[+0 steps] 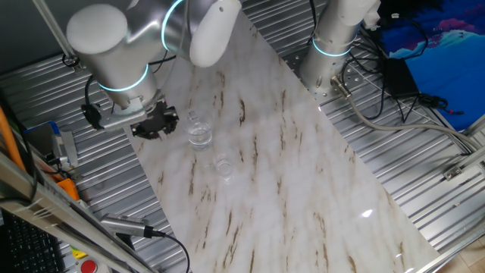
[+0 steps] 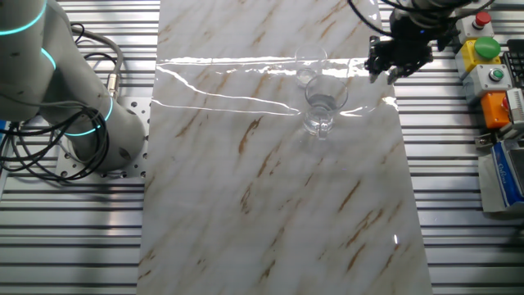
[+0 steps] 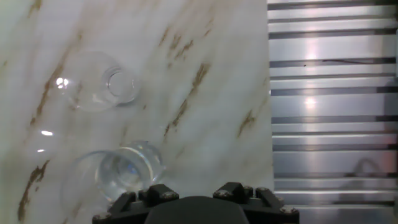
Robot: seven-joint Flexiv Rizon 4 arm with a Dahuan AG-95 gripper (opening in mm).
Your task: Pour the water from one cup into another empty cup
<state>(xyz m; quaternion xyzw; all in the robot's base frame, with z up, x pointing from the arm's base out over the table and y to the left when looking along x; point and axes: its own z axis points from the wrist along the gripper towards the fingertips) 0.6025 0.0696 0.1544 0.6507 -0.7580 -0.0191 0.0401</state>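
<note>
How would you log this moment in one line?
stage: before grasp | gripper: beside larger tumbler, not touching, jaws unclear | water: in tumbler, not yet poured | smaller cup: upright, apart

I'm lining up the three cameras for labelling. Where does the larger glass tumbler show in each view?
One fixed view: larger tumbler, left of centre on the marble table.
The other fixed view, upper right of centre.
Hand view, bottom left, close to the camera.
Shared landmark: the smaller cup stands beside it in every view, lower right in the first, above it in the other and in the hand view.
</note>
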